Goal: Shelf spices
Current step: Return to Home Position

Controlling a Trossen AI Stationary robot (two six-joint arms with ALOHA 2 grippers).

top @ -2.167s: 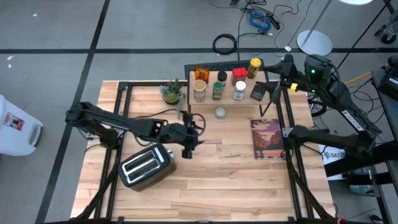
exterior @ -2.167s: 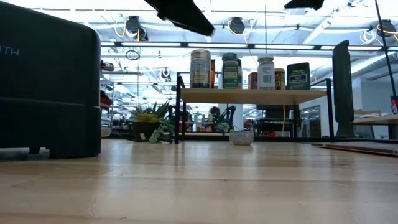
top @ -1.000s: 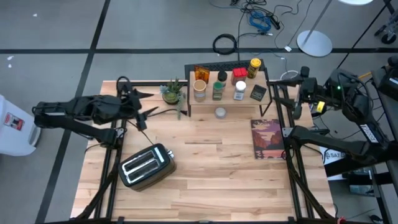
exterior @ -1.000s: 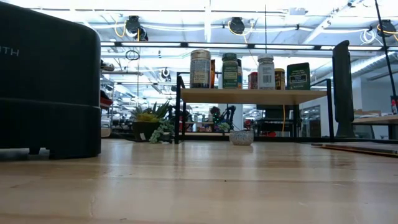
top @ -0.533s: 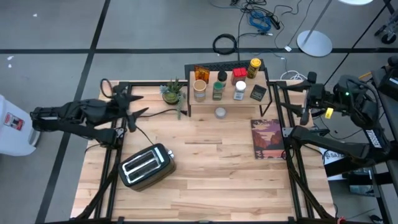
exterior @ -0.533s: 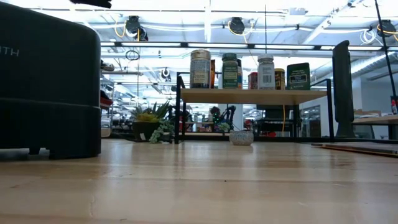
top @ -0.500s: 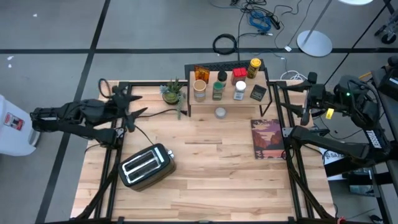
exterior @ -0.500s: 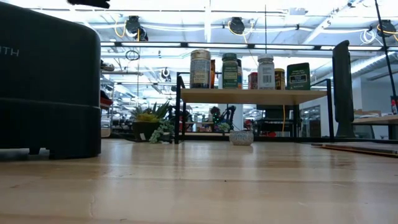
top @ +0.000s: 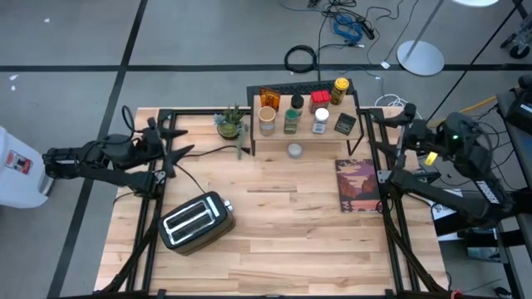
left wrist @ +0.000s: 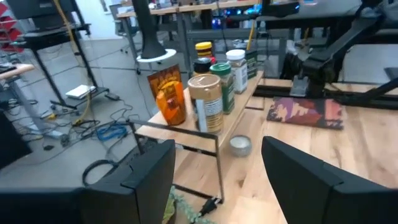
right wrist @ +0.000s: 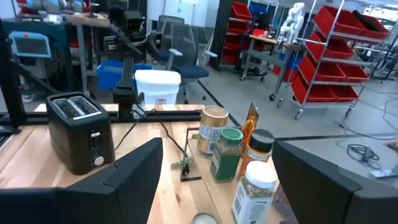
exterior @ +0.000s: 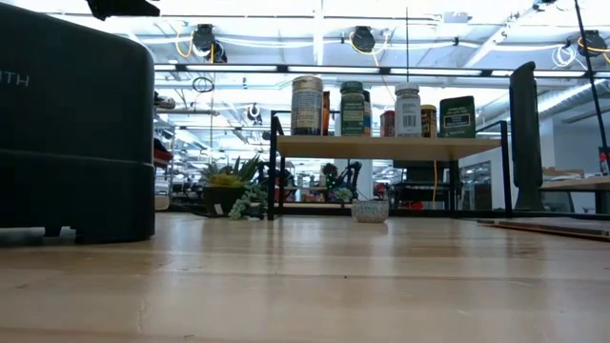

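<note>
At 12 o'clock on the table (top: 283, 241), shelf (top: 278, 133) with the spices (top: 291, 121) upright on top; one small jar (top: 294, 150) on the tabletop just beside its near edge. At 9 o'clock, left gripper (top: 179, 141), fingers apart, empty. At 3 o'clock, right gripper (top: 396, 137), also spread and empty.

Holds left arm (top: 108, 152) folded at left edge of worktop (top: 283, 241), right arm (top: 460, 143) at right edge, all jaws parted, empty.

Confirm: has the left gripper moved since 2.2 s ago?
Yes. The left gripper has pulled back from just right of the toaster toward the left edge of the table, left of the potted plant.
</note>
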